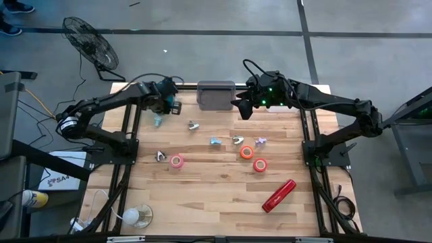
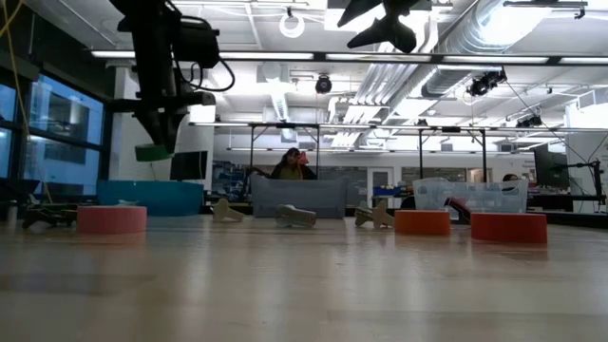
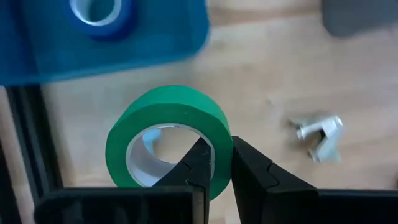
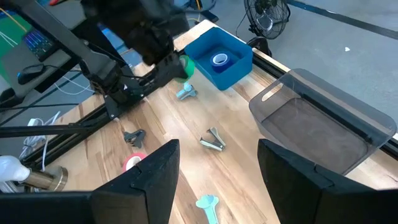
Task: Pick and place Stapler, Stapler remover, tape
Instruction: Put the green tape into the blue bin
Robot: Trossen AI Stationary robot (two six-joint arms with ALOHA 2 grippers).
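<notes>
Above a wooden worktop point(image 1: 202, 196), left claw point(image 3: 216, 163) pinched on a light, stiff green tape roll point(image 3: 169, 134) through its wall; right claw point(image 4: 217, 168) half-open, empty

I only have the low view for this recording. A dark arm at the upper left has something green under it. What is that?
Observer: A green tape roll. The left gripper is shut on its wall, with one finger inside the ring and one outside.
Operator: Where is it heading?
Observer: I can't say, but it hangs beside the blue bin, which holds a blue tape roll.
Operator: And the stapler?
Observer: The red stapler lies untouched on the table's right side, far from the bins. The open right gripper waits by the grey bin.
</notes>
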